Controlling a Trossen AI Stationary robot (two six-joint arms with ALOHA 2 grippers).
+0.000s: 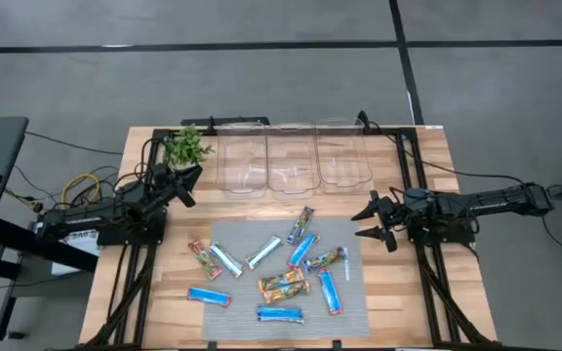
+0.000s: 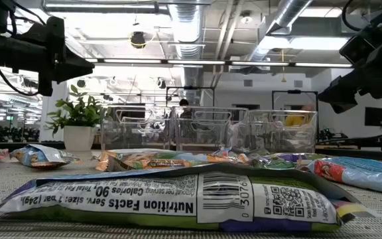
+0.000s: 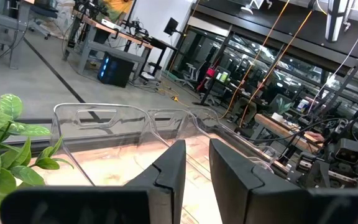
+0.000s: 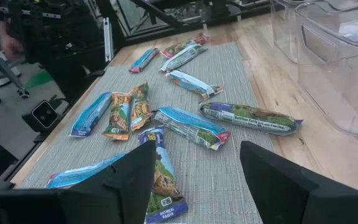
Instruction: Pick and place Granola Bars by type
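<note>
Several granola bars (image 1: 281,273) lie flat and scattered on a grey mat (image 1: 351,314) in the near middle of the table. Their wrappers are blue (image 1: 209,296), silver-white (image 1: 263,253) and orange (image 1: 283,285). In the low view one bar (image 2: 178,196) lies right in front. My left gripper (image 1: 189,181) hangs at the table's left, above the wood and near the plant, pointing level. It holds nothing, and its fingers (image 3: 173,168) stand a narrow gap apart. My right gripper (image 1: 371,222) hovers partly open at the mat's far right corner, above the bars (image 4: 191,127), touching none.
Three clear plastic bins (image 1: 293,161) stand side by side at the table's far edge, beyond the mat. A small green plant (image 1: 185,146) in a white pot (image 2: 79,138) stands left of the bins, close to my left gripper. Bare wood (image 1: 398,185) lies right of the bins.
</note>
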